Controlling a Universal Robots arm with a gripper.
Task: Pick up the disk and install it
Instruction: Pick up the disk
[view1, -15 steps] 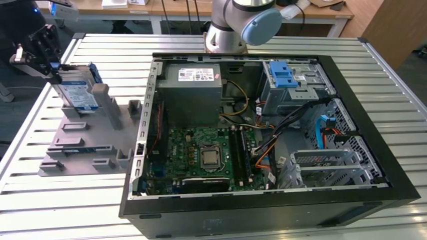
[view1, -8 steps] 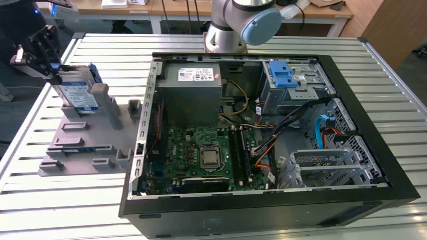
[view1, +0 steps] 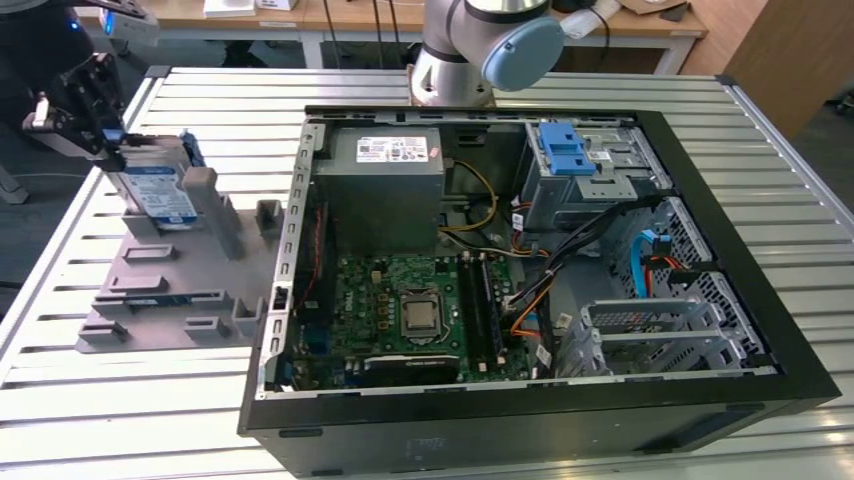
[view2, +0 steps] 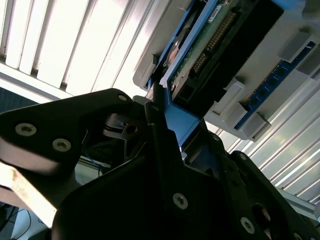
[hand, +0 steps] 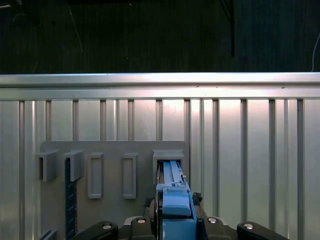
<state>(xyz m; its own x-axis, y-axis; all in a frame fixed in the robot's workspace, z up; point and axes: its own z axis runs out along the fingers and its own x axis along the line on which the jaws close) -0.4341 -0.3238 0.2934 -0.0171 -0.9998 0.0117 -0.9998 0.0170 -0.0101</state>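
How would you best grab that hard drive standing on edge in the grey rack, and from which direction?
Likely by its free upper end, from above. The disk stands upright in a slot of the grey rack, whose walls hem in its lower part; only the top, with its blue rail, sticks out. The gripper is at that end.

Slatted metal worktop (view1: 120, 410) carrying an open computer case (view1: 534, 425), from centre to the exterior view's right. At the exterior view's left, a grey fixture (view1: 167, 290) holds the disk (view1: 154, 190) upright at its far end. The gripper (view1: 114, 142) meets the disk's upper edge. The arm base (view1: 454, 60) stands beyond the case.
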